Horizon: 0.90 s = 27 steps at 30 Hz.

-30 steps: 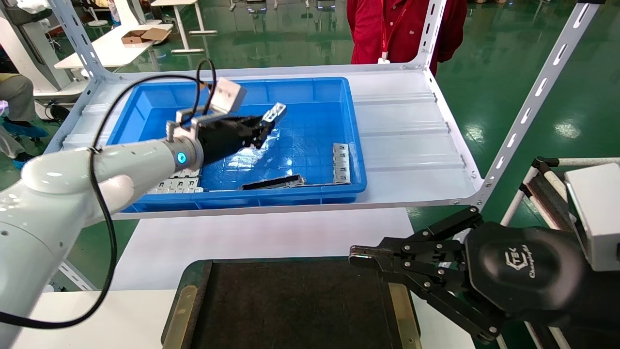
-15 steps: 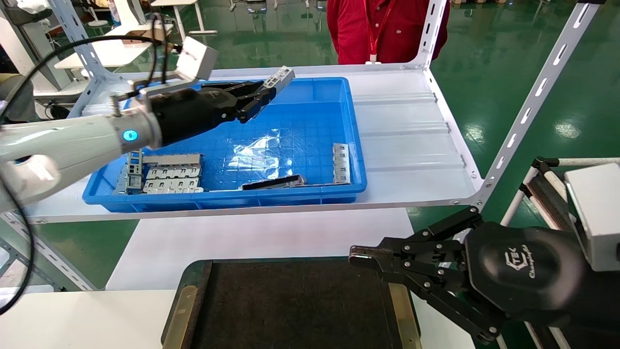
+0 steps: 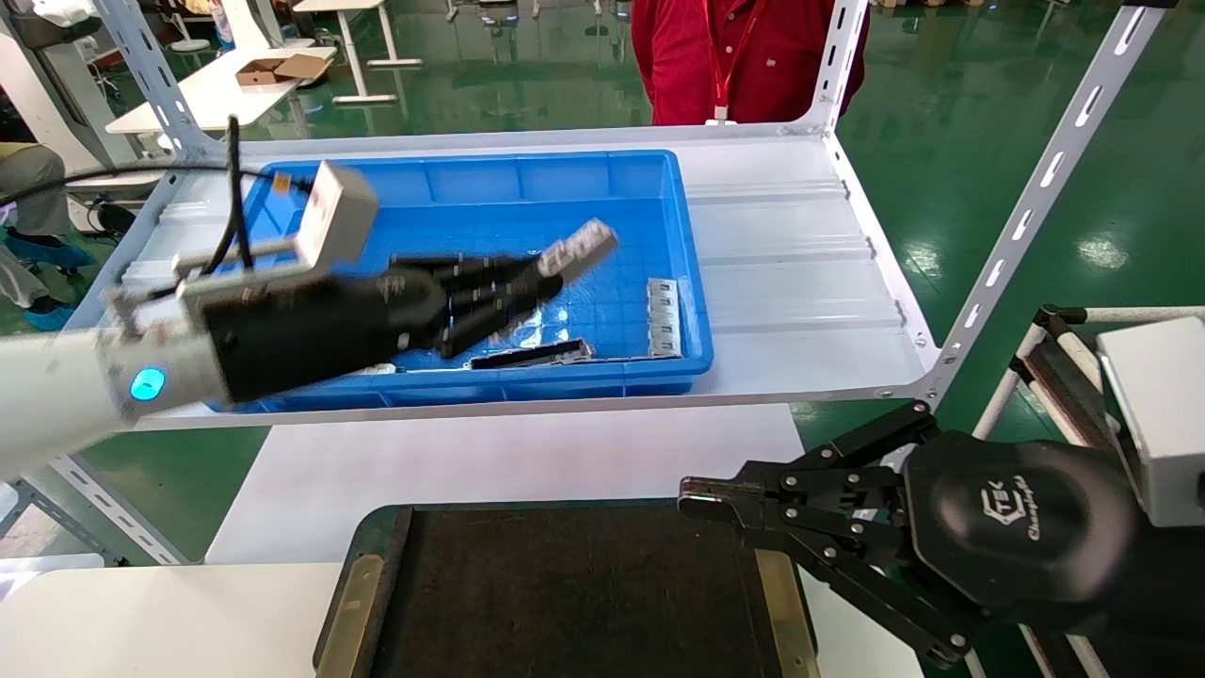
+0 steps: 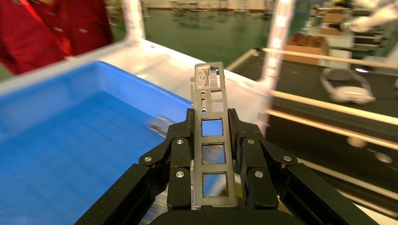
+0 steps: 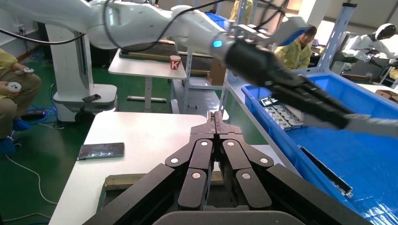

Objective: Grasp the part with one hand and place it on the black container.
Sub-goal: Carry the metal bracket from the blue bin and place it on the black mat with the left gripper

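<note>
Two grippers in view; nearest the camera, right gripper parked low beside the black container, fingers pressed together with nothing between them, tips pointing over the tray's far edge. Its housing reads "TEK" with a smaller script line under it, too small to read fully. Container's dark matte surface sits below and ahead of the left gripper, well apart from it. Left gripper held above the near part of the blue bin, clenched on the part: both fingers clamp the bracket's long edges, and the bracket sticks out past the fingertips, square cut-outs showing blue bin through them. In the head view the part tilts up off the fingertips, clear of the bin floor. Below the gripper in the bin, a long dark strip lies near the front wall; just beyond the fingertips, a grey metal plate rests against the right wall. Farther off, person in red with a lanyard stands behind the shelf. Red cup with a white "K" on a distant table.
</note>
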Available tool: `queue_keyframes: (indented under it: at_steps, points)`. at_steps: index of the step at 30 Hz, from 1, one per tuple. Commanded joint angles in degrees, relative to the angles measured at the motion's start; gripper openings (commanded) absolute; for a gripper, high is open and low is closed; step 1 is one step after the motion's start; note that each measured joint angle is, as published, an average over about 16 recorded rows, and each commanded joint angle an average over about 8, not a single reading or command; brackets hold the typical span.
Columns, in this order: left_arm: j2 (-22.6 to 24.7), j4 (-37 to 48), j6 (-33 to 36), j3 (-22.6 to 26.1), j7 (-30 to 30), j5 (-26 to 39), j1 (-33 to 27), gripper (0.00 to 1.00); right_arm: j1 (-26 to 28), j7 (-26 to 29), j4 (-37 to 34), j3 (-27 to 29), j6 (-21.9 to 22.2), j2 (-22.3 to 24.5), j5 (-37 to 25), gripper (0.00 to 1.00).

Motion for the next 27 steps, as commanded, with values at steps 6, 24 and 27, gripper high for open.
queue_keyframes:
  at_steps: [6,24,27]
  points:
    - [-8.0,-19.6,-7.3,0.1,-8.9,-0.8,11.7,0.0,0.0,0.0,0.0,0.0,0.0,0.0,0.0,0.0]
    - [-7.2,-27.2,-23.9,5.6,-14.8,2.6,31.2,0.0,0.0,0.0,0.0,-0.1,0.0,0.0,0.1,0.0]
    - [-4.9,-26.9,-27.6,6.7,-15.8,3.2,33.4,0.0,0.0,0.0,0.0,-0.1,0.0,0.0,0.1,0.0]
